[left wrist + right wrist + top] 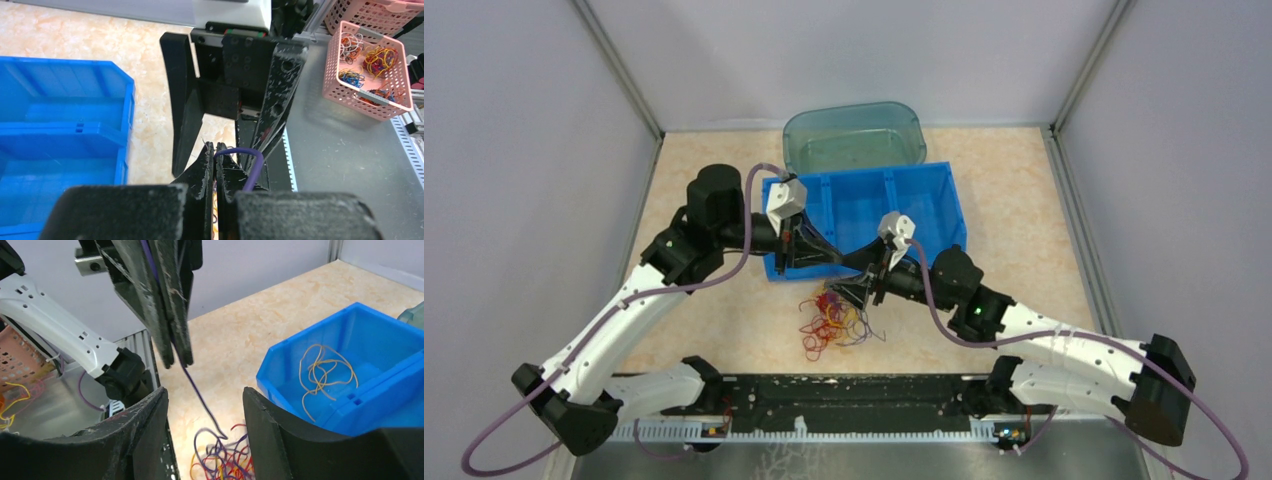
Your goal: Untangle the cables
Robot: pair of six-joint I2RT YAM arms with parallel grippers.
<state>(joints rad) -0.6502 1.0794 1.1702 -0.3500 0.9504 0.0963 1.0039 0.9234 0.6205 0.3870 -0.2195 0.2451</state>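
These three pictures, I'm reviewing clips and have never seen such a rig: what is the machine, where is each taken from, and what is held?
Two white robot arms sit at a table's near edge. The wide picture looks down from above and behind them; the other two come from cameras on each wrist. On the table lie a clump of thin cables, a blue bin holding a few yellow strands, and a clear green tub. The left hand is shut on a purple strand lifted from the clump. The right hand is open, holding nothing. A pink basket stands beside the table.
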